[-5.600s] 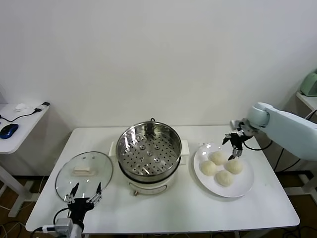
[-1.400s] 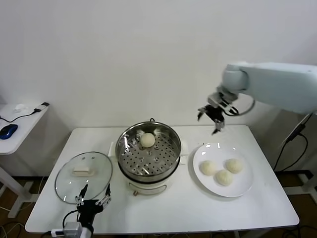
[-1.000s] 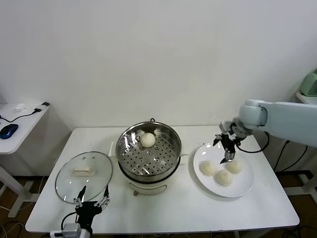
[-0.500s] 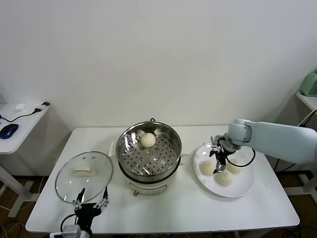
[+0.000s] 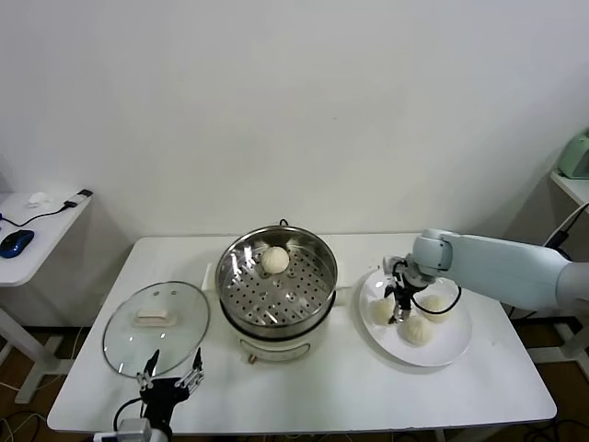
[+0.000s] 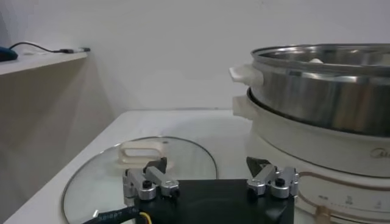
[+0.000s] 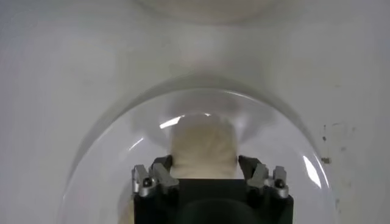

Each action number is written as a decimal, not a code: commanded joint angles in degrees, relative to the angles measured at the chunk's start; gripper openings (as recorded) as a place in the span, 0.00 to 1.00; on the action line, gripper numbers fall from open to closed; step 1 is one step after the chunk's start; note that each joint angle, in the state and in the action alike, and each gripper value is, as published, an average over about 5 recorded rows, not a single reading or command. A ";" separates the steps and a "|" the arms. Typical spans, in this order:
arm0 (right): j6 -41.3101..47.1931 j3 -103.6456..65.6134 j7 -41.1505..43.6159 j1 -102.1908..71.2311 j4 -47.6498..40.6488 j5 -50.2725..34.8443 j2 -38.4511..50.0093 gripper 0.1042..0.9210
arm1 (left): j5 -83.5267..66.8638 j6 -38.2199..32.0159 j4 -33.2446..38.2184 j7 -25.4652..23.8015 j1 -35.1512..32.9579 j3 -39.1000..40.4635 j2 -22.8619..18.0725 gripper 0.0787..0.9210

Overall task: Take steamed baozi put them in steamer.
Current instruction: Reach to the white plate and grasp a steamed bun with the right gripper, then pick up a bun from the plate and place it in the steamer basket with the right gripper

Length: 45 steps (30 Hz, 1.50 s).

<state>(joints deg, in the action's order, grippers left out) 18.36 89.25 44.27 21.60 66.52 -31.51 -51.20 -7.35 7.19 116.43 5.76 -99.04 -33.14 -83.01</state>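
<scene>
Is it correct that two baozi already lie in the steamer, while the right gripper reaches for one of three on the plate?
Not quite. Only one baozi lies in the steamer, as the head view shows. The rest holds: the right gripper is down at the plate, its fingers around one bun, with two more beside it.

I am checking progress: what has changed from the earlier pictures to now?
One baozi went from the plate into the steamer. The right gripper came back down and now closes around another baozi. The left gripper shifted a little to the right; the lid and the steamer stayed.
</scene>
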 commanded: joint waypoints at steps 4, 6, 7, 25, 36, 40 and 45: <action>-1.69 2.22 5.10 9.13 2.59 -2.14 1.20 0.73 | -0.02 0.08 0.43 0.03 -0.16 0.09 0.02 0.88; -2.95 5.41 7.43 15.56 3.36 -3.91 1.38 0.73 | -0.08 0.09 0.58 0.04 -0.16 0.17 -0.02 0.88; -3.59 7.12 8.68 18.87 3.57 -4.87 1.26 0.73 | -0.11 0.11 0.65 0.05 -0.13 0.23 -0.04 0.88; 1.01 3.78 4.50 40.80 16.44 -32.54 -14.84 0.73 | -0.65 0.84 2.63 0.09 0.37 1.21 0.35 0.88; 4.98 -0.88 -3.76 22.66 10.44 -31.07 -26.51 0.73 | -0.99 1.14 3.68 0.15 0.06 0.54 0.15 0.88; 5.45 -1.09 -4.34 17.24 5.93 -29.06 -28.98 0.73 | -1.04 1.23 3.76 0.15 -0.19 0.39 0.03 0.88; 5.76 -0.99 -4.79 12.07 1.05 -25.83 -30.91 0.73 | -0.91 1.13 3.20 0.18 -0.44 0.49 -0.21 0.88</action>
<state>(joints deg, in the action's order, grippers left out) 22.65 89.92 42.29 43.59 74.00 -59.07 -75.76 -8.32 8.36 119.86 5.95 -99.51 -32.67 -83.19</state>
